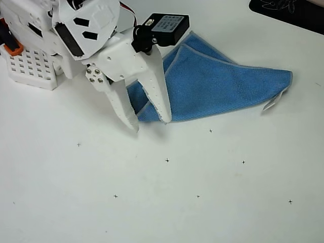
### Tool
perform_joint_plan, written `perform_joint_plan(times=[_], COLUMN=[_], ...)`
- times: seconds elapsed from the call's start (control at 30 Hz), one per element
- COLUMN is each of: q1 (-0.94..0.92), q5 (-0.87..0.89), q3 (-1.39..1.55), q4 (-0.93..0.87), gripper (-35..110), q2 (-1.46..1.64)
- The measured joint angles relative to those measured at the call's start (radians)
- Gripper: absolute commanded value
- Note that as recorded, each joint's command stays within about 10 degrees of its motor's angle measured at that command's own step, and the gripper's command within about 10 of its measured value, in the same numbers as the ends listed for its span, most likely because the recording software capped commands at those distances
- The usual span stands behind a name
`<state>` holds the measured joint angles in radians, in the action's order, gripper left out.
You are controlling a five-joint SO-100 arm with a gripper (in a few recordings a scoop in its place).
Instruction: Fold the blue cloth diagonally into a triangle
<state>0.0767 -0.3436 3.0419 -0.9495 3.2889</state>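
The blue cloth (217,86) lies on the white table in the overhead view, folded over into a rough triangle with two layered edges at its upper left and grey stitched edging. Its small white tag (272,104) sticks out at the right corner. My white gripper (150,124) hangs over the cloth's lower-left corner, fingers pointing down the picture. The jaws are parted with a strip of cloth and table showing between them, and nothing is held. The right finger (161,96) covers part of the cloth's left edge.
The arm's white base (30,66) with a grid block stands at the upper left. A dark object (288,12) sits at the top right corner. Small black cross marks (167,160) dot the white table (162,202) below the cloth.
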Motion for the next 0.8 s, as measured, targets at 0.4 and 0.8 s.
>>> perform_joint_plan(times=[0.4,0.8], q1=[0.000,-0.018], q5=[0.009,0.009], q3=[0.012,0.012], q4=[0.000,0.000], gripper=[34,34], q2=[0.000,0.000])
